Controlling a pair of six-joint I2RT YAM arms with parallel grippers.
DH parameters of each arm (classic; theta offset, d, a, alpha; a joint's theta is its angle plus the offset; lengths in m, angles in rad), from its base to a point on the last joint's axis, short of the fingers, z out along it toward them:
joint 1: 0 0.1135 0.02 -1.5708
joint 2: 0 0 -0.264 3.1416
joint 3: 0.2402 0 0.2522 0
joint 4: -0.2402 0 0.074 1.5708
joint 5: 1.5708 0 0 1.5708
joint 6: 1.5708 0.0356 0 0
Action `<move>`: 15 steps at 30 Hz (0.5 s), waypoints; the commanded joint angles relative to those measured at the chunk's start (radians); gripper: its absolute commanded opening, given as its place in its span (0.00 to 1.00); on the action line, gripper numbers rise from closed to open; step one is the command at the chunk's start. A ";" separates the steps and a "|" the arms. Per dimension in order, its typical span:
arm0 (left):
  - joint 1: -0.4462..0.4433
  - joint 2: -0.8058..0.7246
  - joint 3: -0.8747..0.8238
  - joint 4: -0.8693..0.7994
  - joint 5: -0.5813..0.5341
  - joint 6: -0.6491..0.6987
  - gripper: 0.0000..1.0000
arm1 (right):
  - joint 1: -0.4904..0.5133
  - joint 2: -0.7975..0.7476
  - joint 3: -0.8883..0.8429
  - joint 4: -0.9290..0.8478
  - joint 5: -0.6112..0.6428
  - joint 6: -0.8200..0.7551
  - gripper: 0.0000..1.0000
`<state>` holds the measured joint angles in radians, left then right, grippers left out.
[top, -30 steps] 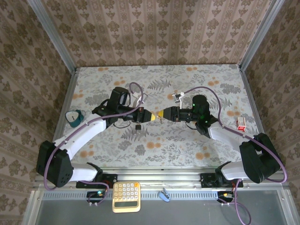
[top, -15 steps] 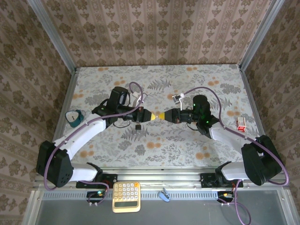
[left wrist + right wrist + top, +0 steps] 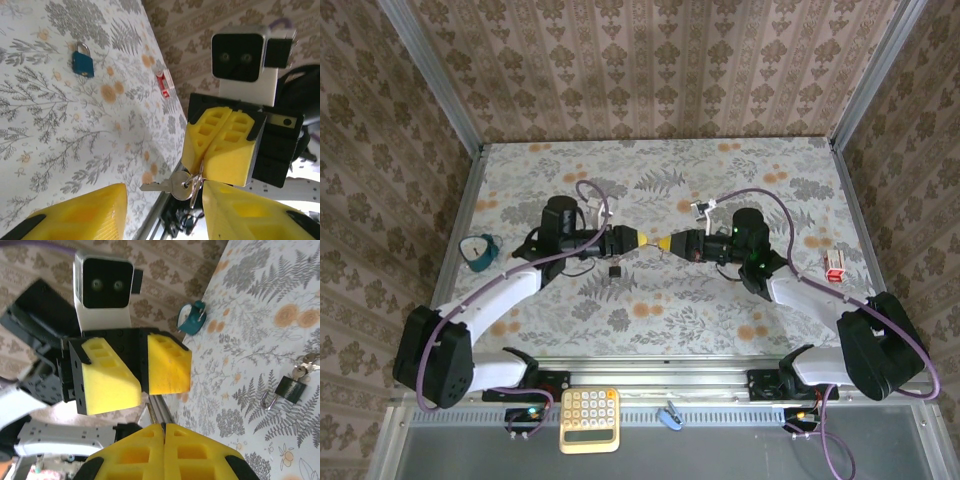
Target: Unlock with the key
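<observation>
The left jaws have backed off, so there's now a gap btw them & the right jaws; a sec ago the tips were touching. Left jaws are open w/ nothing in them. Right jaws are shut tight on a key; a second key on its ring hangs below them. So the swap looks done. Next job, prob: take the key to a lock. A blue padlock (image 3: 82, 61) & a dark padlock (image 3: 287, 388) lie on the table (image 3: 720, 310); can't tell which it fits.
</observation>
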<state>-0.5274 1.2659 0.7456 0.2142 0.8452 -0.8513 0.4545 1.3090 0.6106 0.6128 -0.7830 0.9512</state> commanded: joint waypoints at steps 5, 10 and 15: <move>-0.029 0.003 -0.030 0.303 -0.010 -0.160 0.44 | 0.016 -0.035 -0.019 0.084 0.108 0.067 0.00; -0.053 0.029 -0.021 0.340 -0.007 -0.172 0.43 | 0.024 -0.033 -0.026 0.117 0.118 0.079 0.00; -0.058 0.042 -0.023 0.354 -0.014 -0.180 0.38 | 0.029 -0.037 -0.024 0.125 0.114 0.082 0.00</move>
<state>-0.5812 1.2999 0.7109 0.5095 0.8330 -1.0157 0.4759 1.2972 0.5953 0.6930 -0.6876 1.0252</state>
